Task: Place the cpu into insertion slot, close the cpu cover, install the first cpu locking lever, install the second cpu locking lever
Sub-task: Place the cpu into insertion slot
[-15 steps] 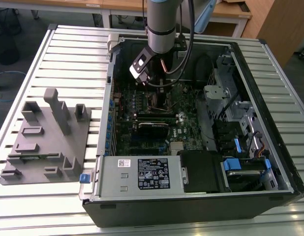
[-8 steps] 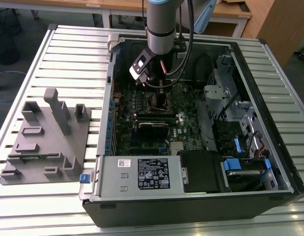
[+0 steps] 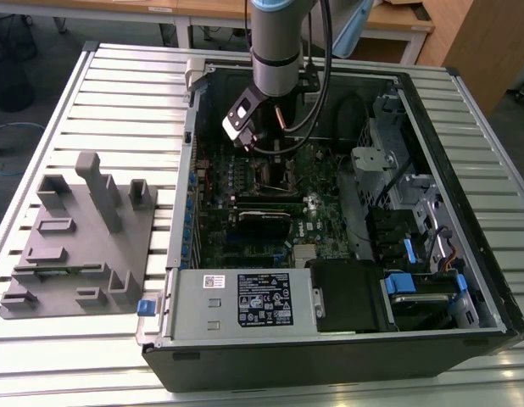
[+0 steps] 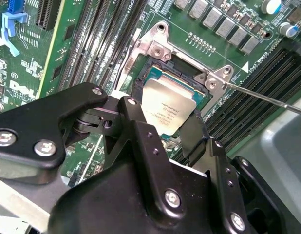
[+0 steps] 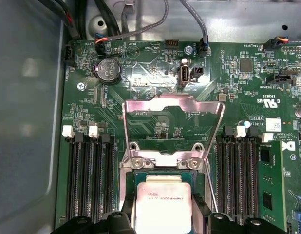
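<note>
While pinching cpu (image 4: 170, 102) in tool (image 4: 160, 117) low over slot (image 4: 182, 74), judged mid step one, seating unconfirmed; cover (image 5: 141, 108) raised open, lever (image 4: 267, 97) unhooked, closing and both latchings outstanding.

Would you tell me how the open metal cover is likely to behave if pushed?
The cover looks like stiff thin sheet metal, probably light. Standing open on its hinge beside the chip, it would likely swing rather than slide.
</note>
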